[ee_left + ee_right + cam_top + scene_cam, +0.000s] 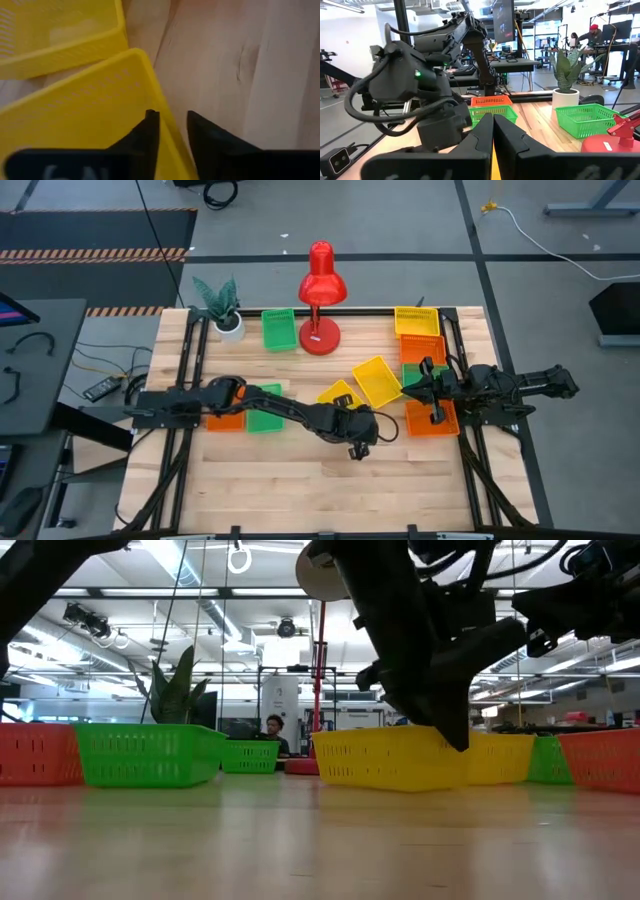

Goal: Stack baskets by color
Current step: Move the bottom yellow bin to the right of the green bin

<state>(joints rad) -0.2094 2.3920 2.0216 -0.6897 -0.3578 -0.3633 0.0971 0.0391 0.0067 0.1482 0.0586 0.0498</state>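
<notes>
You are looking down on a pale wooden tabletop (300,480) in an open workshop, with a red desk lamp (321,295) and a potted plant (222,305) along its far edge. The sorting seems only partly done: an orange basket (224,420) and a green basket (264,420) sit side by side under the left arm, another green basket (279,328) stands alone near the lamp, and a mixed cluster waits on the right. The left tool (172,131) is closing on the near rim of the small yellow basket (75,110) (one finger inside, one outside). The right tool (493,131), pressed together and empty, hovers over the right cluster.
</notes>
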